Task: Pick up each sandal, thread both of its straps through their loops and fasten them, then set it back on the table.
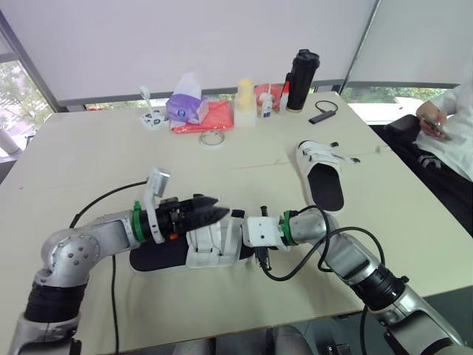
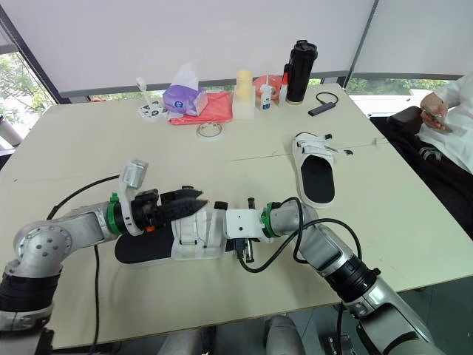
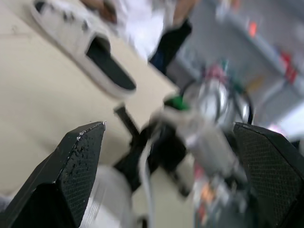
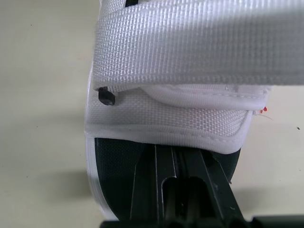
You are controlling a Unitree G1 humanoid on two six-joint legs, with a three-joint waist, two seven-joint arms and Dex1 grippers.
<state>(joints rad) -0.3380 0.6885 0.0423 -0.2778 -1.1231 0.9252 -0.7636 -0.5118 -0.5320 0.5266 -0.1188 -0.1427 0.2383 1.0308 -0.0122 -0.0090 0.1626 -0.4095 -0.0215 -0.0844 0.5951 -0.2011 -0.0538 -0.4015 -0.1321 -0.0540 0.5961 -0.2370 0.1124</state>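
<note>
The near sandal [image 1: 194, 250] lies flat on the table [image 1: 89, 155] by the near edge, squarely between the two arms. The right gripper [image 4: 173, 154] reaches in low from the right, claw closed, tips resting on the black footbed just under the white upper. That's a brace, I'd judge, pinning the shoe so it can't skid. Above them a broad white strap [image 4: 199, 42] lies across the upper. The left gripper [image 1: 216, 214] hovers over the straps from the left, its fingers [image 3: 71, 175] spread wide, nothing held, seemingly lined up to take a strap end. The other sandal [image 1: 323, 177] sits far right, well apart, awaiting its turn.
</note>
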